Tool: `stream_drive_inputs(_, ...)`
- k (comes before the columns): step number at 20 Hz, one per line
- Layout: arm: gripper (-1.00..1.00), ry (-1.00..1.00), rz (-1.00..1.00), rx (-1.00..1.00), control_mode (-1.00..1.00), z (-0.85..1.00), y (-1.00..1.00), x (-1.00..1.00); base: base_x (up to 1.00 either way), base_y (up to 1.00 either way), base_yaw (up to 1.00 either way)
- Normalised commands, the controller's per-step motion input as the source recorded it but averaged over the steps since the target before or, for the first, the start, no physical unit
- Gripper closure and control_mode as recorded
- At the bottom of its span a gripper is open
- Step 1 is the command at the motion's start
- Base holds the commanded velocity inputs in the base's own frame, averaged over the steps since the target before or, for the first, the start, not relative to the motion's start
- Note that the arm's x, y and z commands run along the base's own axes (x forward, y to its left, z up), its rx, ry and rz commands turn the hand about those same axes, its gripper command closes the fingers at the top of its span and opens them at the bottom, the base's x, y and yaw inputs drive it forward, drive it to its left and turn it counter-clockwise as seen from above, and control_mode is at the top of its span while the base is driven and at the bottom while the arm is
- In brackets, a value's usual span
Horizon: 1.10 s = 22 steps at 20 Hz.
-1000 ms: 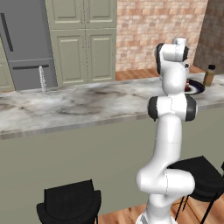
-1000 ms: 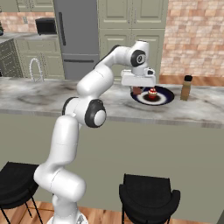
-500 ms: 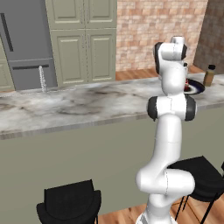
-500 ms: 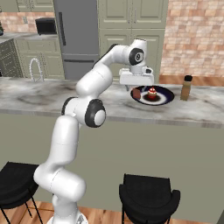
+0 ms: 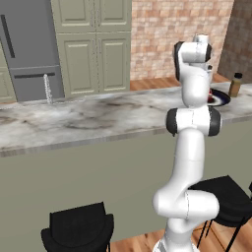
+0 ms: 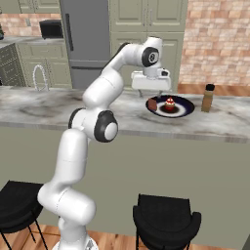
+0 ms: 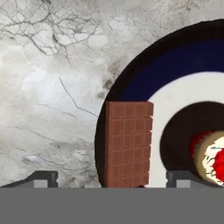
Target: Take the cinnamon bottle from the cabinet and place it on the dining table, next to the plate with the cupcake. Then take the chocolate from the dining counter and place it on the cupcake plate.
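**Camera positions**

Left base view: you look from behind the arm's left, forward and down over the counter [image 5: 88, 118], with the plate [image 5: 221, 98] far right. Right base view: you look from behind its right, across the same counter [image 6: 44, 110] and plate [image 6: 183, 111], cabinets behind. Hand view: you sit close above the plate [image 7: 131, 83], looking straight down at chocolate [image 7: 127, 144] and cupcake [image 7: 212, 157].

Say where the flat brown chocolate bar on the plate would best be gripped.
Across its two long edges, coming from above: the flat brown chocolate bar lies on the dark-rimmed plate beside the cupcake, narrow enough to fit between the open gripper's fingertips.
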Motion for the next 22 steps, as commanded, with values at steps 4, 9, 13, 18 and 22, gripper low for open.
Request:
stream_drive_inputs(4, -1.00, 0.01, 0.00, 0.00, -1.00, 0.02, 0.13, -0.56, 0.00, 0.00, 0.00)
stream_drive_inputs(9, -1.00, -0.01, 0.00, 0.00, -1.00, -0.01, 0.10, -0.76, 0.00, 0.00, 0.00)
stream_drive_inputs(13, -1.00, -0.10, 0.00, 0.00, -1.00, -0.10, 0.15, -0.89, 0.00, 0.00, 0.00)
stream_drive_inputs(18, -1.00, -0.18, 0.00, -0.03, -1.00, -0.21, 0.32, -0.94, 0.00, 0.00, 0.00)
stream_drive_inputs(22, -1.00, -0.18, 0.00, -0.06, -1.00, -0.26, 0.46, -0.93, 0.00, 0.00, 0.00)
